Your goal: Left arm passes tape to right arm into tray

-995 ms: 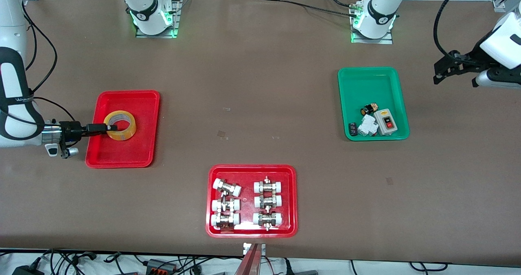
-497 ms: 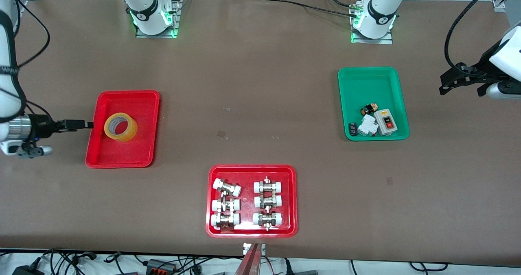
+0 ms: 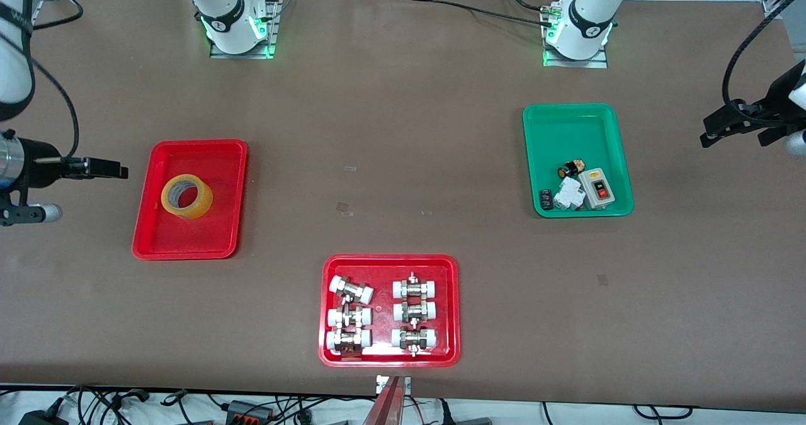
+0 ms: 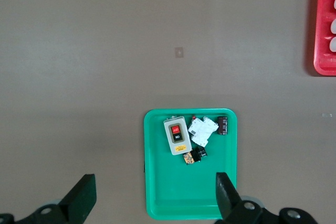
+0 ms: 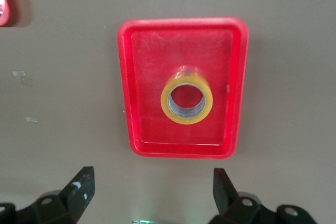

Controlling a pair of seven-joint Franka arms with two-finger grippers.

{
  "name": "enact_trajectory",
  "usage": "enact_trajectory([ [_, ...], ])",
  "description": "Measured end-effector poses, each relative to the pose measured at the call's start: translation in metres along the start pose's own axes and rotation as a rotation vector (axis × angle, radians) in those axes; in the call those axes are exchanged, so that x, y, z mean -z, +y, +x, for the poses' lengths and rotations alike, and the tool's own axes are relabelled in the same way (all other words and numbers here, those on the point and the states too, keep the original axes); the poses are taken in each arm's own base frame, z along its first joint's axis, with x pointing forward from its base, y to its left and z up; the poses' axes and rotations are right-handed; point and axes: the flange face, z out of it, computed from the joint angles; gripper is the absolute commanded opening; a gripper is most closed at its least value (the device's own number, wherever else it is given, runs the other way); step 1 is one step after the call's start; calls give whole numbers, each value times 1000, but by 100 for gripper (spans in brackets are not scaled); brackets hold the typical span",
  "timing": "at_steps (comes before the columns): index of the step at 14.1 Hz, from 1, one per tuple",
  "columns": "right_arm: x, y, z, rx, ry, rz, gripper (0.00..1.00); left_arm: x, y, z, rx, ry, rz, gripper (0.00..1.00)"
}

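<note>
Tape (image 3: 186, 196) lies flat in the tray (image 3: 233, 160), core hole up, about the middle of the tray — so, judging by how things lie, the task looks done. The right wrist view shows it plainly: tape (image 5: 186, 102) resting on the tray floor (image 5: 152, 77), nothing touching it.

The right hand (image 3: 119, 172) is over bare bench (image 3: 403, 129) just beside the tray, at the right arm's end, well clear of the tape. Its fingers (image 5: 79, 187) stand wide apart in its own wrist view and hold nothing.

The left hand (image 3: 715, 136) waits over the bench at the left arm's end, past the green tray (image 3: 570, 119). Its fingers (image 4: 84, 195) are also spread wide and empty — its wrist view looks down on the green tray (image 4: 157, 182) with its switch box (image 4: 175, 135) and small parts.

The wider red tray (image 3: 390, 262) of fittings sits nearer the front camera, untouched as far as can be seen.

Nothing seems left but for both arms to clear off; no handover or placing step remains, since the tape sits fully inside the rim and neither hand carries anything.
</note>
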Motion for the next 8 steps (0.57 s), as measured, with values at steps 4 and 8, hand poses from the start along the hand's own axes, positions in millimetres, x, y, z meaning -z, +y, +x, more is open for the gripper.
enact_trajectory([
  [4, 38, 6, -6, -17, 74, -42, 100, 0, -3, 0, 5, -1, 0, 100],
  [8, 52, 10, 5, -35, 201, -91, 100, 0, -3, 0, 5, -1, 0, 100],
])
